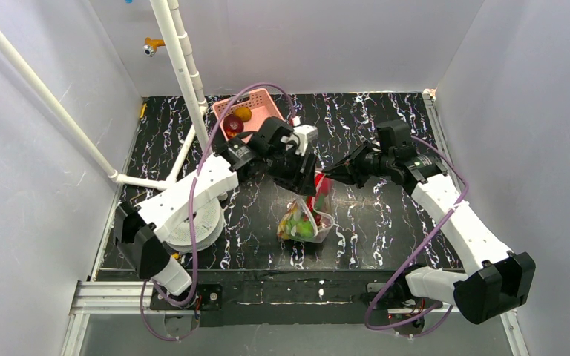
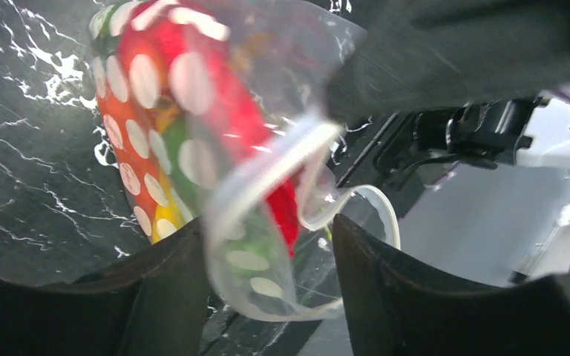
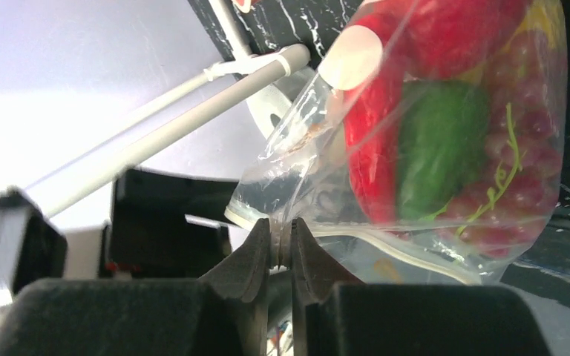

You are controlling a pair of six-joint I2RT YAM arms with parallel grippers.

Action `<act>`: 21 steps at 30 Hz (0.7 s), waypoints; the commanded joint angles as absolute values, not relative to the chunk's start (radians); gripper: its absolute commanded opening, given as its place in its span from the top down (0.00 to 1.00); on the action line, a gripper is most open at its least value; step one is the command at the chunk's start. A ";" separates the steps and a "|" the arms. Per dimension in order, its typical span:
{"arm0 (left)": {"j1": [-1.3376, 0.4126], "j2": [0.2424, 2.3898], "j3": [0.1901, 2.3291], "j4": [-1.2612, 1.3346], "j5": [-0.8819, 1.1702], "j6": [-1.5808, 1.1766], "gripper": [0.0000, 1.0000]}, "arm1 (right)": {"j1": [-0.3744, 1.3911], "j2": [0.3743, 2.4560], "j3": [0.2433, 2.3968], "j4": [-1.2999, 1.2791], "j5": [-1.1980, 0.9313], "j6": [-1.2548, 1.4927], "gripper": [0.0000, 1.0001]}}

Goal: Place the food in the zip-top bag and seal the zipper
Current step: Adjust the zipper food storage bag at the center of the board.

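The clear zip-top bag [image 1: 308, 219] hangs over the black table, held up by its top. It holds toy food [image 1: 297, 222]: red, green, yellow and orange pieces. In the right wrist view the red and green food [image 3: 441, 141] shows through the bag [image 3: 326, 178]. My right gripper [image 3: 282, 228] is shut on the bag's upper edge beside the zipper strip [image 3: 415, 259]; it also shows in the top view [image 1: 328, 175]. My left gripper [image 2: 267, 222] is open, and the bag's mouth [image 2: 267, 267] hangs loose between its fingers; it is just left of the bag top [image 1: 302, 178].
A pink basket [image 1: 261, 99] stands at the back with a red piece [image 1: 233, 124] and an orange piece [image 1: 244, 113] in it. A white pipe frame [image 1: 185, 74] rises at the back left. A white round object [image 1: 200, 226] lies under the left arm.
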State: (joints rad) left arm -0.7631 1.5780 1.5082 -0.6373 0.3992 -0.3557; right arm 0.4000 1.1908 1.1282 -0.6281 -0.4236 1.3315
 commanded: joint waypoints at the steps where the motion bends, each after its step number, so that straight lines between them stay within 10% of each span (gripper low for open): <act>1: -0.871 1.463 1.503 -0.629 0.145 -0.208 0.39 | 0.375 1.170 1.126 -0.565 -0.519 1.447 0.99; 8: -0.985 1.384 1.460 -0.516 -0.086 -0.096 0.15 | 0.362 1.133 1.116 -0.485 -0.585 1.591 0.99; 21: -1.075 1.413 1.451 -0.420 -0.262 -0.004 0.31 | 0.357 1.081 1.134 -0.424 -0.618 1.742 0.99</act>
State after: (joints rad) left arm -1.0637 1.4170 1.4609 -0.4633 -0.1974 -0.0341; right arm 0.3637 1.1164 1.1095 -0.5072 -0.5743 1.6703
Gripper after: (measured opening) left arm 0.726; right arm 0.165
